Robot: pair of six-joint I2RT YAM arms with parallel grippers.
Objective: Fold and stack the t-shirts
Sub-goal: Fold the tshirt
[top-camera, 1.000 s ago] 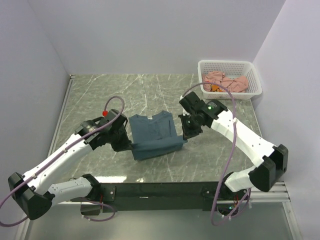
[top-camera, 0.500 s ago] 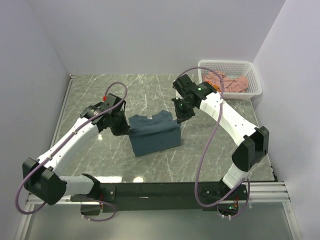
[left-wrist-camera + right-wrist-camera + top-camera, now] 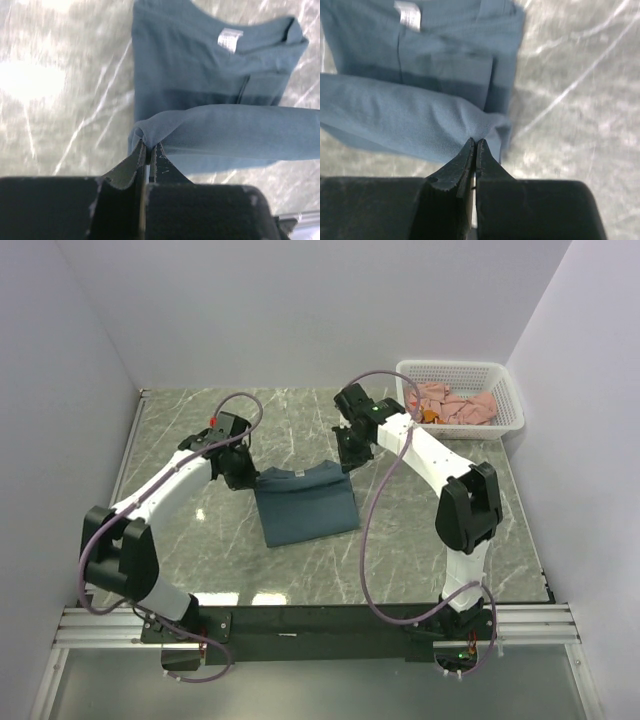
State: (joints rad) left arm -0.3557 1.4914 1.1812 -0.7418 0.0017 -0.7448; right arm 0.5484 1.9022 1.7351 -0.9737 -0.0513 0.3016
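The slate-blue t-shirt (image 3: 305, 505) lies folded on the marble table, collar at the far edge. My left gripper (image 3: 246, 476) is at its far left corner, and my right gripper (image 3: 346, 458) is at its far right corner. In the left wrist view the left gripper (image 3: 149, 145) is shut on a lifted fold of the blue shirt (image 3: 210, 65), whose white neck label shows beyond. In the right wrist view the right gripper (image 3: 475, 142) pinches the other end of the same fold (image 3: 395, 120). Salmon-pink t-shirts (image 3: 455, 403) lie crumpled in the basket.
The white lattice basket (image 3: 450, 365) stands at the table's back right corner. White walls close in the table on the left, back and right. Both arms' cables loop above the table near the shirt.
Both grippers have carried the shirt's near edge away from the bases, down over the shirt to its collar end. The shirt now looks shorter, and both arms reach farther out.
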